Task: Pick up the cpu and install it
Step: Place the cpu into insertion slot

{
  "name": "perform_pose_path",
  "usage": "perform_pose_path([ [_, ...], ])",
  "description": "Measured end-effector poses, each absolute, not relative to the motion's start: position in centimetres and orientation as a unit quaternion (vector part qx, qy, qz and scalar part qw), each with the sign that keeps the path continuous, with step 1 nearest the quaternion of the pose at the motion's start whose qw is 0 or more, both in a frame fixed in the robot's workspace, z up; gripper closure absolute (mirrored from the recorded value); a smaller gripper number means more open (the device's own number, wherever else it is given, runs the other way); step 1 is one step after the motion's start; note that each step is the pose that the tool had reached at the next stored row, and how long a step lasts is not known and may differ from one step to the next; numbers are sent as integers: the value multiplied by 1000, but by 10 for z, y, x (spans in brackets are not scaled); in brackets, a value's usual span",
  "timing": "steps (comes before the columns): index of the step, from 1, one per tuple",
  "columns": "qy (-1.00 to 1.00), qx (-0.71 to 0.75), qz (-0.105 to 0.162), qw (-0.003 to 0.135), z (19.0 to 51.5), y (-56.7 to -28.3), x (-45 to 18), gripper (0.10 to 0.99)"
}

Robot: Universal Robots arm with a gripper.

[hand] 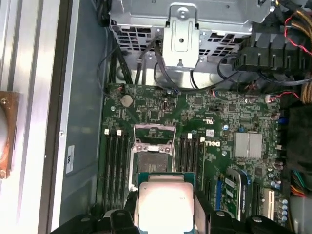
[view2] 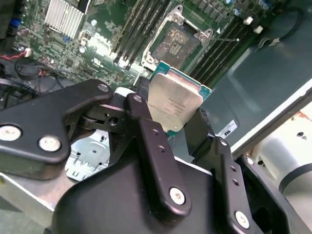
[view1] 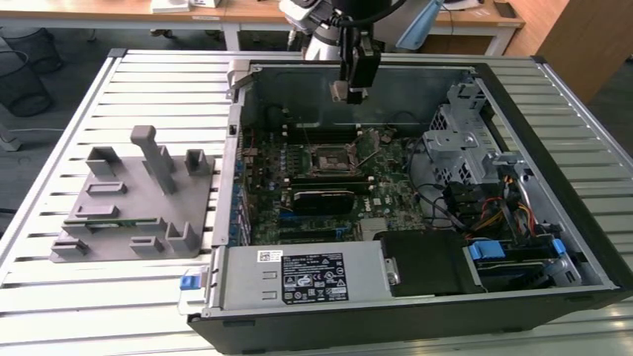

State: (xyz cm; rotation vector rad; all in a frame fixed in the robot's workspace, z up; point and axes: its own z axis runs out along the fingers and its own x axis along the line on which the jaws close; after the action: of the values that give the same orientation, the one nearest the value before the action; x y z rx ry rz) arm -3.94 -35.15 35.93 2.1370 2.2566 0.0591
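The gripper (view2: pixel 168 111) is clamped on the cpu (view2: pixel 174 97). Its black fingers (view2: pixel 146 141) press opposite edges, and the silvery top faces the wrist cameras. The carrying step appears to be in hand: the chip hangs inside the computer case (view1: pixel 554 96), with the open socket (hand: pixel 153 155) below and a little beyond the fingertips, clearly apart from them. Seating it likely calls for squaring the chip's edges with the socket frame and lowering it level and gently.
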Motion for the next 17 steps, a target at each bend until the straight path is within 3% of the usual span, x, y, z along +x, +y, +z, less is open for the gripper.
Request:
perform_pose_path([
  [17,724,689,18,17,328,-346,-40,549],
])
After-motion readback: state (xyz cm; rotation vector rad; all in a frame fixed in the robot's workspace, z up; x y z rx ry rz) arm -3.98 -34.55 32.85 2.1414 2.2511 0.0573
